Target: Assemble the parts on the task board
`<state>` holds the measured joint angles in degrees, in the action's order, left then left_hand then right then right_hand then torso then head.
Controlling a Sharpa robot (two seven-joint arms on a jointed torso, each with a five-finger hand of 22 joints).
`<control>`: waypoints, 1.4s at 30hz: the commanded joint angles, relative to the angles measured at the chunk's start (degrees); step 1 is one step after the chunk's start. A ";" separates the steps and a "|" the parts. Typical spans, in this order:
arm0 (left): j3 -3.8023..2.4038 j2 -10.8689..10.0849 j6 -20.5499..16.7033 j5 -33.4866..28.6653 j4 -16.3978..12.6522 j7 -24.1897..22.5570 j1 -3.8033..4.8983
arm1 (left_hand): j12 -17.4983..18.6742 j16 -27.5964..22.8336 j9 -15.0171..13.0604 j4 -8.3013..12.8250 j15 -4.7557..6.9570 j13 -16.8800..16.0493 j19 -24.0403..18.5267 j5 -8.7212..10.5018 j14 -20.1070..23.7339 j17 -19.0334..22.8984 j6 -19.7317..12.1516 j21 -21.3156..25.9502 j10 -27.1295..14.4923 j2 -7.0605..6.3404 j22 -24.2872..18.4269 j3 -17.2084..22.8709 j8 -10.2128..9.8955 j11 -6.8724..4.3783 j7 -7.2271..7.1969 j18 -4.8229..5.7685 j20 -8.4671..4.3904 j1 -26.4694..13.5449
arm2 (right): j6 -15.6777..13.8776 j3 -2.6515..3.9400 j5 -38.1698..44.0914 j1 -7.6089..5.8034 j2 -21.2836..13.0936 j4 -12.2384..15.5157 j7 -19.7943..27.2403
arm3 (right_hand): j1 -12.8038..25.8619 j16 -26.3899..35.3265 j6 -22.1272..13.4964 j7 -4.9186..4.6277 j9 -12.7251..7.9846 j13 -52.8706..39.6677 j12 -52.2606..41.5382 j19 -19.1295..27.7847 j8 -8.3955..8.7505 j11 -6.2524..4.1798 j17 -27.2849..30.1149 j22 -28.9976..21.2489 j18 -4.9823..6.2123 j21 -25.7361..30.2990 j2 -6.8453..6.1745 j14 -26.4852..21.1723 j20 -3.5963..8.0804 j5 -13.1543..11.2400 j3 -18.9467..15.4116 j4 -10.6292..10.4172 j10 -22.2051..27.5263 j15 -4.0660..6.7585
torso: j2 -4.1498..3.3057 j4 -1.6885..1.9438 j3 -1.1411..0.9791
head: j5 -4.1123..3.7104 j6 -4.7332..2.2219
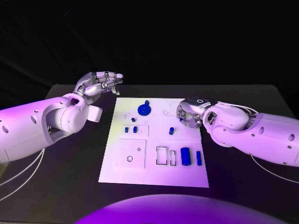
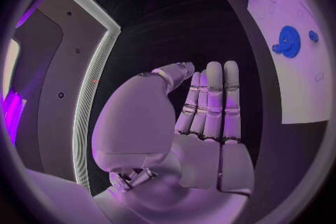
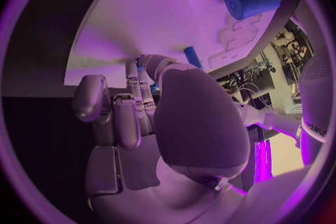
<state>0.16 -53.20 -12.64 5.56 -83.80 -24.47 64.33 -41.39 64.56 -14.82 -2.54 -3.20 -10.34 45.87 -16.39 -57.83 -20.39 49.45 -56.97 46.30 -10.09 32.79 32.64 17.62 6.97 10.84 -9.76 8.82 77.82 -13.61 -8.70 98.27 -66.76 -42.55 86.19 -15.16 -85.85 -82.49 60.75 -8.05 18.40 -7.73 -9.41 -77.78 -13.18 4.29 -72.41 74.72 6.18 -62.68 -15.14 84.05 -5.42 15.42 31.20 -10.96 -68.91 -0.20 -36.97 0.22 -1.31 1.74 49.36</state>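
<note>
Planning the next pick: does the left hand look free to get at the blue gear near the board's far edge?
Probably yes. The left hand hovers off the task board holding nothing, and nothing stands between it and the blue gear.

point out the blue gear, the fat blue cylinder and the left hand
round blue toothed gear (image 1: 144, 110), head view, centre of its disc
thick blue cylinder (image 1: 185, 156), head view, middle of its body
silver left hand (image 1: 100, 84), head view, palm

Matt white task board, smooth blue plastic parts, matt black table, glossy arm shells
</note>
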 commanded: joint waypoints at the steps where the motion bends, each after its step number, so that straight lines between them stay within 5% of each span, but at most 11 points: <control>1: -0.04 0.02 0.92 -0.48 -0.17 -0.43 0.04 | 0.23 -0.18 0.10 -0.04 0.08 0.08 0.54 0.30 -0.40 0.08 -0.44 0.30 0.33 0.04 -0.09 -0.38 -0.36 0.24 0.03 -0.76 -0.02 -0.39 | 1.49 -0.45 1.18 0.82 0.38 0.07 -0.27 | 0.57 -0.35 0.76 0.19 0.27 0.14 -0.01 -0.48 -0.45 -0.31 0.00 0.26 -0.48 -0.38 0.42 2.62 0.04 -0.27 0.56 0.70 -0.83 0.58 | 0.03 -0.02 0.04 | 0.00 0.06; 9: -0.04 0.04 0.92 -0.42 -0.23 -0.39 0.04 | 0.31 -0.18 0.12 0.05 0.11 0.18 0.63 0.28 -0.47 0.08 -0.48 0.37 0.28 0.05 -0.15 -0.43 -0.38 0.22 0.00 -0.79 -0.02 -0.24 | -0.66 -0.47 2.57 1.14 0.47 0.18 -1.71 | 1.11 -0.64 2.76 1.11 1.67 0.00 -0.42 -1.13 -1.97 -1.34 -0.39 1.59 -0.71 -2.00 2.60 2.75 0.81 -0.11 3.92 3.96 -3.90 1.59 | 0.08 0.01 0.05 | -0.14 0.05; 22: -0.04 0.06 0.88 -0.31 -0.23 -0.27 0.04 | 0.66 -0.31 0.19 0.48 0.15 0.54 0.88 0.13 -0.49 0.16 -0.46 0.47 -0.01 -0.01 -0.27 -0.52 -0.41 0.27 0.02 -0.82 -0.10 0.35 | -4.25 -0.46 3.62 1.31 -0.01 0.77 -2.01 | 3.41 -0.45 3.32 1.60 2.92 -0.24 0.07 -1.46 -2.75 -1.82 0.25 2.75 -0.92 -3.23 2.24 2.69 1.33 -0.19 7.46 6.73 -5.65 2.03 | 0.08 0.00 0.01 | -0.13 -0.19; 42: -0.04 0.23 1.32 0.03 0.20 0.14 0.03 | 2.25 -0.65 0.50 1.10 -0.14 1.75 1.10 -0.30 -0.44 0.36 -0.84 0.42 -1.54 -0.08 -0.30 -0.58 -0.71 0.78 0.38 -0.77 -0.05 1.03 | -6.77 -0.08 2.69 0.43 -2.59 4.52 -0.63 | 4.35 -0.44 3.52 1.69 3.29 -0.32 0.29 -1.63 -2.98 -1.91 0.38 3.17 -1.02 -3.75 1.97 2.69 1.40 -0.27 8.03 7.42 -6.05 2.10 | 0.12 -0.01 0.01 | -0.24 -0.50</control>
<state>0.16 -53.11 -12.45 5.51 -83.60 -24.23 64.33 -39.43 64.11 -14.38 -1.65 -3.07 -8.67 46.71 -16.39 -57.96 -20.13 49.05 -56.75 45.15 -10.17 32.47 32.10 17.19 7.68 11.24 -9.76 8.81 78.35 -19.60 -8.83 100.91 -66.17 -44.94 90.27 -16.65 -81.78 -82.81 63.88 -6.52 21.60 -8.12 -8.94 -79.00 -15.97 5.02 -72.00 74.93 6.19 -66.22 -13.19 84.04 -4.20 15.09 39.00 -3.62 -72.06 1.44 -36.88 0.20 -1.30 1.49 48.87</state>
